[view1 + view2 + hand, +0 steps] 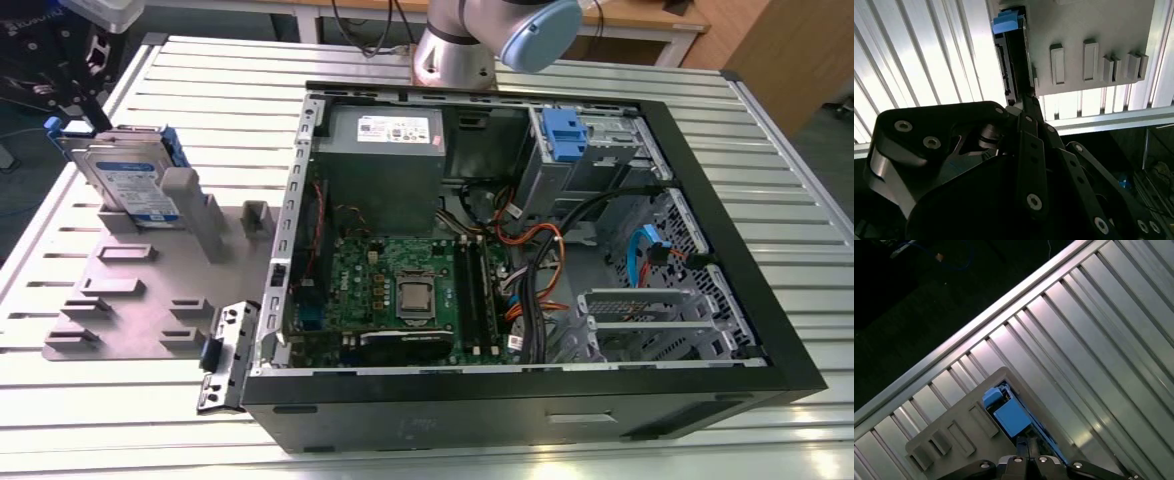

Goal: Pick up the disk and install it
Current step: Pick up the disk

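One disk (131,180) is standing on edge in the grey holder plate (140,318) at the exterior view's left, well apart from the open case (534,400). No part of it is sitting inside the case. Judging from that, the task is only starting: the pick-up is not yet complete and the whole install is remaining. In the second wrist view the gripper (1027,100) is hanging right at the disk's narrow edge, close to its blue carrier end. Whether it is clamping the disk or merely sitting against it I cannot tell, since the linkage is covering the contact. Moving right in the exterior view, a loose silvery bracket (224,355) is lying just beside the case's near corner. Inside the case the motherboard (400,290) is lying flat and the power supply (380,150) is sitting along the far wall. Orange and black cables (534,260) are crossing the middle, and a blue bracket (563,135) is sitting in the metal cage at the far right corner. The arm's base (454,55) is standing beyond the case. Everything is resting on a ribbed aluminium table (761,160), which is reflecting the light brightly. Beyond it a wooden bench (641,20) is running along the back, and dark floor (16,200) is showing at the left edge.
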{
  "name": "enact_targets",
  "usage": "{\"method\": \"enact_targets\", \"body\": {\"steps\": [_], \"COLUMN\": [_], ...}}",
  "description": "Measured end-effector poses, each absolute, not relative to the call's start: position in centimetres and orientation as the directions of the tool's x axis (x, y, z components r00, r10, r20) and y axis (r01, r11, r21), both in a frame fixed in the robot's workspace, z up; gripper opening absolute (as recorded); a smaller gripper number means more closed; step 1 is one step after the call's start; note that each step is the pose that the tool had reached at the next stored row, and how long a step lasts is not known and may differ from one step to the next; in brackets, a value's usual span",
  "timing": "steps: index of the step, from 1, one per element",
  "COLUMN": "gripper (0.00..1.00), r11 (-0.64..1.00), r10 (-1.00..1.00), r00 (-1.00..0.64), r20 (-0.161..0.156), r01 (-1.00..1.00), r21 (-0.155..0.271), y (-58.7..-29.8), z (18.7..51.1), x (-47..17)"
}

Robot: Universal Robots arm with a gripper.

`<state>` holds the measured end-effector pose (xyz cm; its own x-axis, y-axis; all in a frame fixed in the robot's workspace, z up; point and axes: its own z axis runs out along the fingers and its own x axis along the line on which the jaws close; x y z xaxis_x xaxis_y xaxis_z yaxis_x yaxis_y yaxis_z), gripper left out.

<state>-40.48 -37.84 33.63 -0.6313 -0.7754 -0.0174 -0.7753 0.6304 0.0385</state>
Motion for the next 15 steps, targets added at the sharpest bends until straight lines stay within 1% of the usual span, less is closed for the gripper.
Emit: {"method": "enact_targets", "body": {"steps": [15], "gripper": [0.11], "r11": [0.561], "r10": [-0.827], "r00": [-0.562], "r20": [-0.017], "r01": [-0.827], "r21": [0.039], "y": [-37.84], "z": [33.63], "x": [-40.48]}}
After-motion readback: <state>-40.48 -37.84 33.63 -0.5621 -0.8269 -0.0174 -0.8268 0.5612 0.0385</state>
